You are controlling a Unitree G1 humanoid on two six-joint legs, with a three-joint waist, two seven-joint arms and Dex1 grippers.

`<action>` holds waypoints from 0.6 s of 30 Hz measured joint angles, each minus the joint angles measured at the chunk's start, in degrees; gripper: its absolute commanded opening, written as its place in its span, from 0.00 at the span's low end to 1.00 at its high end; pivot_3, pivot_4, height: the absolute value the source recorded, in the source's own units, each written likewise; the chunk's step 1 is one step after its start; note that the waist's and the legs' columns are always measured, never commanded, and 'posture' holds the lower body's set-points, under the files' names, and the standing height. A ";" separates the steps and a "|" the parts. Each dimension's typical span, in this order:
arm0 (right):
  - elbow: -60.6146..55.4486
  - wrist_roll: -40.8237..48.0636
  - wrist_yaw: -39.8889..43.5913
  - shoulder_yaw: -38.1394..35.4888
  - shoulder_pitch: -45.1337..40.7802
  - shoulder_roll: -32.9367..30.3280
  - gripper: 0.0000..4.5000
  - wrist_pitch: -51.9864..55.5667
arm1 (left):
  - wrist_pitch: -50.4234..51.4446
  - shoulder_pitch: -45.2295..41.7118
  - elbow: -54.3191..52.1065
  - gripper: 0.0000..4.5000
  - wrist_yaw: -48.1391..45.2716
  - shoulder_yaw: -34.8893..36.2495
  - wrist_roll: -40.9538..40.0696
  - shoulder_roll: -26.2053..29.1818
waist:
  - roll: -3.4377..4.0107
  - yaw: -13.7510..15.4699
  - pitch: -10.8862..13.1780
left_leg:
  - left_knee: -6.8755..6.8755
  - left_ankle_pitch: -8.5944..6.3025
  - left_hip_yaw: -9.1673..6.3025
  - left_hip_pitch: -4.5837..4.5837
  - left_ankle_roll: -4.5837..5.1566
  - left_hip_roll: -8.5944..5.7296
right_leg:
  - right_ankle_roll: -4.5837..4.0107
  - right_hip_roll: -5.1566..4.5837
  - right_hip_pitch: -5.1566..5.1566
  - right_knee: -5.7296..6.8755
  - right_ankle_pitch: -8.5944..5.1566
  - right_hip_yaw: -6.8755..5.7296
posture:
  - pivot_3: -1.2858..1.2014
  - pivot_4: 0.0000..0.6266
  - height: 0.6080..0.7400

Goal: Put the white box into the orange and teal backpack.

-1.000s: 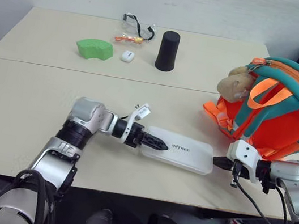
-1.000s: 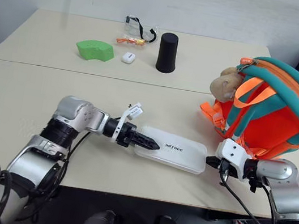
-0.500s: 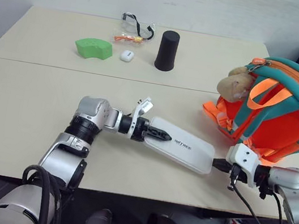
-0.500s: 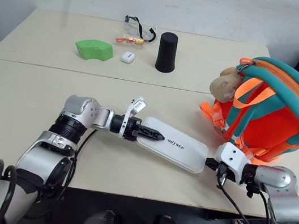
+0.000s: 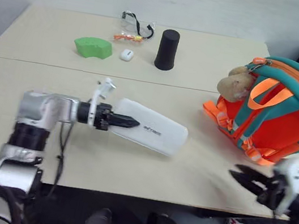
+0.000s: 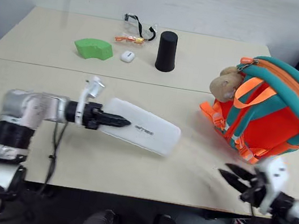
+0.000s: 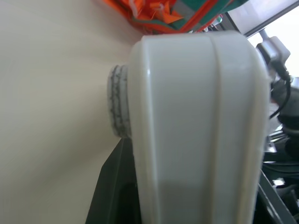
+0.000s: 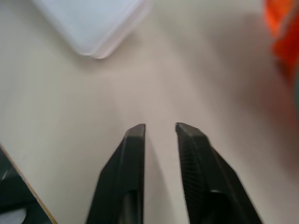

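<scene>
- One claw has the load: the left claw (image 5: 122, 122) is clamped on the near end of the white box (image 5: 151, 134), just left of centre frame, its far end pointing toward the right.
- The right claw (image 6: 233, 179) hangs at the lower right, fingers apart and holding nothing, well clear of the box.
- The orange and teal backpack (image 5: 287, 112) stands at the right edge of the surface (image 5: 40, 76), with a tan plush toy (image 5: 234, 84) at its top.
- The box looks rigid, smooth and probably light; its glossy shell could slip or swing in an end grip.
- A hold nearer its middle, or a second claw under the free end, would likely steady it.
</scene>
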 measured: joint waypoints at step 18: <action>18.25 9.59 -24.11 8.27 -34.93 12.26 1.00 5.83 | -2.86 6.46 -11.99 0.27 10.88 12.35 -9.81 -0.28 | 0.08 -0.28 0.05 | -0.06 0.13 0.05 -0.17 0.15 -0.11 | 0.02 0.07 -0.17 0.05 0.01 -0.03 | 0.52 0.24 1.00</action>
